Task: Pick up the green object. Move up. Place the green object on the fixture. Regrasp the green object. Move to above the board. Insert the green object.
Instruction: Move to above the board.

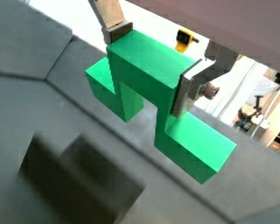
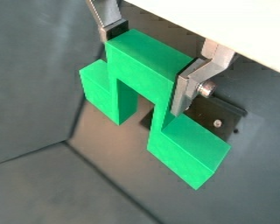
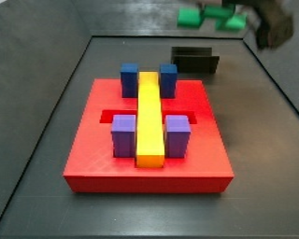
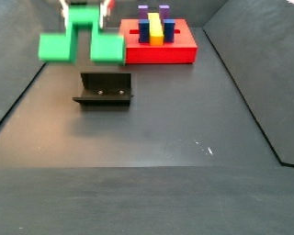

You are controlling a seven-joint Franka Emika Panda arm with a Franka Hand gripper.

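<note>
In both wrist views my gripper (image 1: 154, 60) (image 2: 150, 60) is shut on the central block of the green object (image 1: 149, 74) (image 2: 140, 70). One silver finger presses each side of that block, and the two side arms hang below. In a side view the green object (image 4: 78, 44) hangs in the air under the gripper (image 4: 85, 16), just beyond the black fixture (image 4: 103, 89) and well above the floor. The fixture (image 3: 196, 61) stands bare between the arm and the red board (image 3: 102, 163). The board (image 4: 175, 55) carries a long yellow bar (image 3: 149, 117).
On the board, blue blocks (image 3: 130, 79) and purple blocks (image 3: 123, 135) flank the yellow bar. Grey walls (image 4: 15, 92) slope up around the dark floor (image 4: 175, 128). The fixture's base plate (image 2: 215, 118) shows beside the green object's arm.
</note>
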